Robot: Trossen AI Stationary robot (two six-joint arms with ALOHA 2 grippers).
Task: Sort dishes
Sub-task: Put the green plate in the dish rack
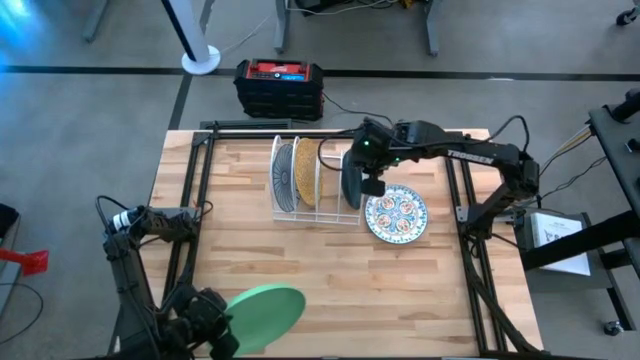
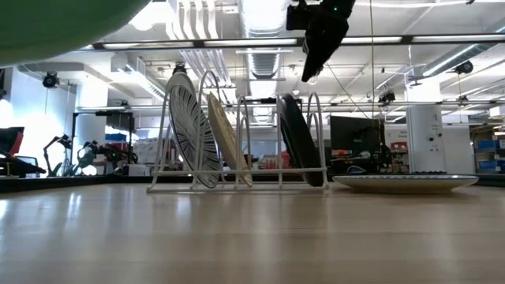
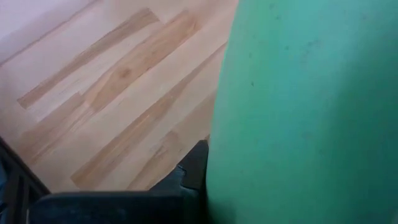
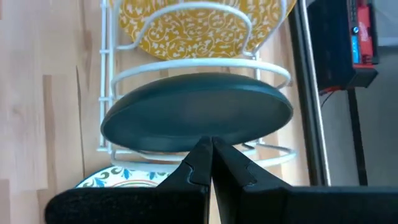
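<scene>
My left gripper (image 1: 228, 330) is at the table's near left corner, shut on a plain light green plate (image 1: 265, 312) held above the wood. A white wire rack (image 1: 312, 212) at the far middle holds three plates on edge: a dark-patterned white one (image 1: 283, 175), a mustard-yellow one (image 1: 304, 172) and a dark teal one (image 4: 196, 118). My right gripper (image 2: 310, 75) hangs shut well above the teal plate and touches nothing. A white plate with a blue floral pattern (image 1: 396, 215) lies flat on the table right of the rack. My left gripper holds the green plate by its rim (image 3: 217, 155), at the edge nearest the table's left side. One finger (image 3: 196, 167) shows against one face; the plate hides the other. The plate (image 2: 55, 24) is lifted clear of the table, steeply tilted.
A black and red box (image 1: 280, 85) stands on the floor beyond the table's far edge. Black frame rails (image 1: 190, 220) run along the table's left side and its right side (image 1: 462, 230). Bare wood (image 1: 350, 290) lies between the rack and the near edge.
</scene>
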